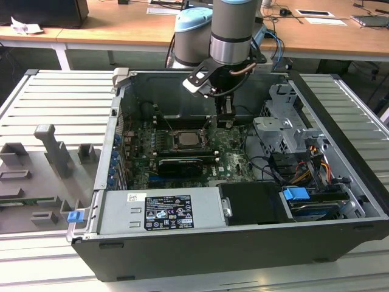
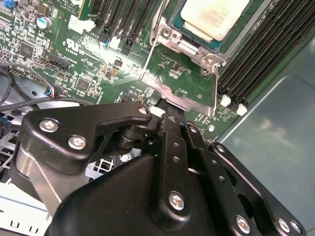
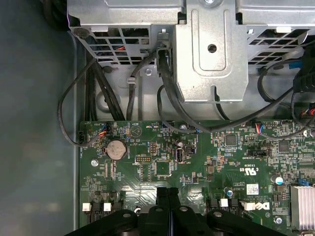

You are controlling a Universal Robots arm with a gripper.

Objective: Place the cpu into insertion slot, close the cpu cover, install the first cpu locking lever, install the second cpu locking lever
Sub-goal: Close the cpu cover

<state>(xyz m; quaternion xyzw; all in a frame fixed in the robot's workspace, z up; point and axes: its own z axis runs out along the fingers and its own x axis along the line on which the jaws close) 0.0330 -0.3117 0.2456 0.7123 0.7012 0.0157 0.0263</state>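
Grey worktop holds an open computer case; inside, the pincer, pinched narrow, is near the raised cpu cover, with the cpu seated just beyond.

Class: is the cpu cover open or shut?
Open. In the second wrist view the cpu cover lies clear of the cpu, whose face is wholly bare.

- The pale silver cpu is lying flat in the insertion slot.
- The cpu cover, a silver frame, is standing open at the slot's 2 o'clock in the exterior view.
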